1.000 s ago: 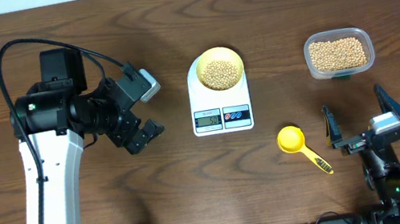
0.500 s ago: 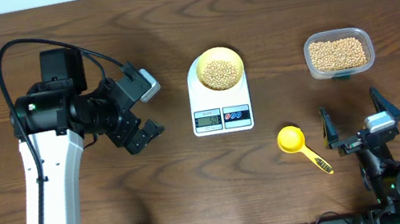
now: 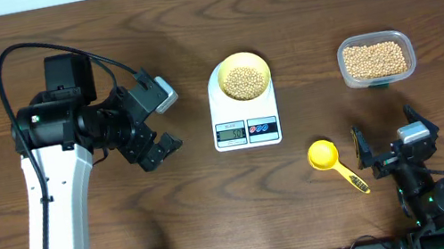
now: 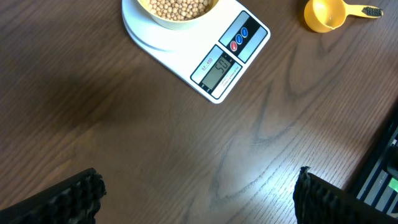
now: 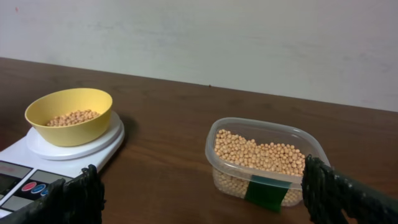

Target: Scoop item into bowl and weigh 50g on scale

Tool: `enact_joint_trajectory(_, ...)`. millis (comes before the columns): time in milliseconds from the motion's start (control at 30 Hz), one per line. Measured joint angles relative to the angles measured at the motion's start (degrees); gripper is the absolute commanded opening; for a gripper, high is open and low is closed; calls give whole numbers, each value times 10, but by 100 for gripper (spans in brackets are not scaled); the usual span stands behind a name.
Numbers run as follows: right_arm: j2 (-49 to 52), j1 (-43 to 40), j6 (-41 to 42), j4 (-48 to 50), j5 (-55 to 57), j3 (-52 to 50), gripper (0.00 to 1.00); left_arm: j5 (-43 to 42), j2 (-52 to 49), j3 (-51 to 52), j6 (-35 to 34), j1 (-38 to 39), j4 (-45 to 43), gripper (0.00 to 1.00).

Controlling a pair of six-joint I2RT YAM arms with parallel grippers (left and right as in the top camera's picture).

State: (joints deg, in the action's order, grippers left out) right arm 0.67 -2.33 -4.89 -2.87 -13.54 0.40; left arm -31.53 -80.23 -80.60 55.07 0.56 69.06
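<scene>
- The right gripper is hovering low over the table with its fingers spread wide and nothing between them.
- The left gripper is also standing wide and empty, pointing toward the scale from well off to its side.
- The soybeans are sitting in the pale-yellow bowl, which is resting on the scale's round platform, ahead of the right fingers and off to their left.
- More beans are filling the clear plastic tub, straight ahead of the right fingers.
- The scale's display is showing digits that seem to match the target, though they are small, so the weighing is probably done or nearly so.
- The yellow scoop is lying empty on the table just left of the right fingers. Its long axis is running diagonally, with the cup away from them and the handle tip near the left finger.
- If any trimming is needed, the right arm is far nearer the scoop. Its wrist would be turning to line the fingers across that slanted handle.
</scene>
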Motion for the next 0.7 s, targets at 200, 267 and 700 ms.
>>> enact_joint_trajectory(200, 0, 0, 0, -1, 5, 0, 99, 0, 0, 0, 0, 0, 0, 99)
enact_joint_trajectory(267, 0, 0, 0, -1, 5, 0, 99, 0, 0, 0, 0, 0, 0, 99)
enact_joint_trajectory(700, 0, 0, 0, -1, 5, 0, 99, 0, 0, 0, 0, 0, 0, 99)
